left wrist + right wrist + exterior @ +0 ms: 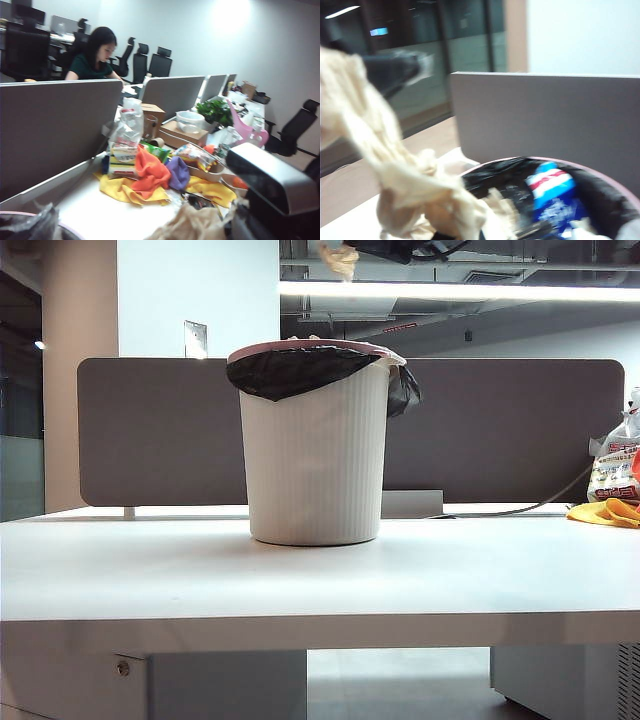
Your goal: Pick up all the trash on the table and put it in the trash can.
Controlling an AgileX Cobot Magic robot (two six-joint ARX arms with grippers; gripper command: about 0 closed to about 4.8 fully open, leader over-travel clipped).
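Note:
The trash can [315,460] stands mid-table [300,580], white and ribbed, with a black liner. High above its rim a tan wad of trash [340,258] hangs at the tip of my right gripper [368,252], which is shut on it. In the right wrist view the paper [405,170] drapes over the jaws and hides them, with the bin's mouth [600,180] below. My left gripper appears only as a dark shape [397,70] beyond the paper, open. Its own view shows the paper [192,225], the right arm's wrist [272,185] and the bin's rim [20,222].
A blue, red and white wrapper [552,187] lies inside the bin. A grey partition [150,430] runs behind it. At the table's right end lie a yellow cloth [605,512], a printed plastic bag [615,465], an orange cloth [150,172] and boxes.

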